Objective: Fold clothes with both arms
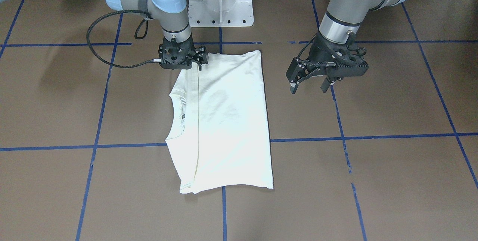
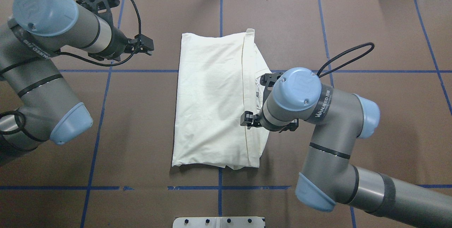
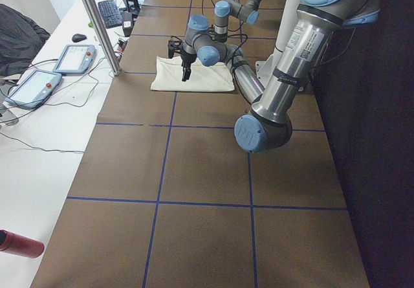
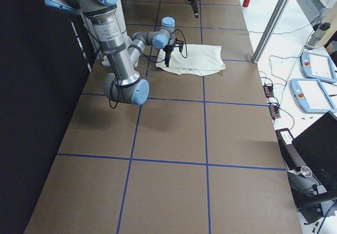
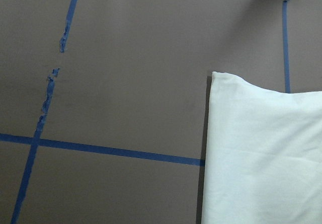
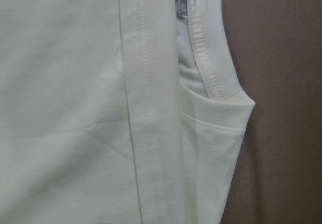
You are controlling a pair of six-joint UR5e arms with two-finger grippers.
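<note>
**A:** Left tool (image 1: pixel 310 84) spread wide, empty, hanging beside the T-shirt (image 1: pixel 227 121), not touching. Right tool (image 1: pixel 186 60) is over the collar-side strip, toward the robot-side edge; jaws wide open, not pinching.

**B:** Shirt where?

**A:** Mid-worktop (image 1: pixel 373 177), folded lengthwise, plain side up.

**B:** Risks?

**A:** If the right tool catches only the top layer, the fold could peel open. A one-sided pull could skew it.

**B:** Hidden?

**A:** Print faces down, only a faint shadow shows. Sleeves tucked, not visible.

My right pincer (image 1: pixel 196 62) is wide open, though its own wrist hides the fingertips from overhead. The shirt (image 1: pixel 227 121) keeps its print face-down on the surface (image 1: pixel 373 177); my left wrist view crops it.
</note>
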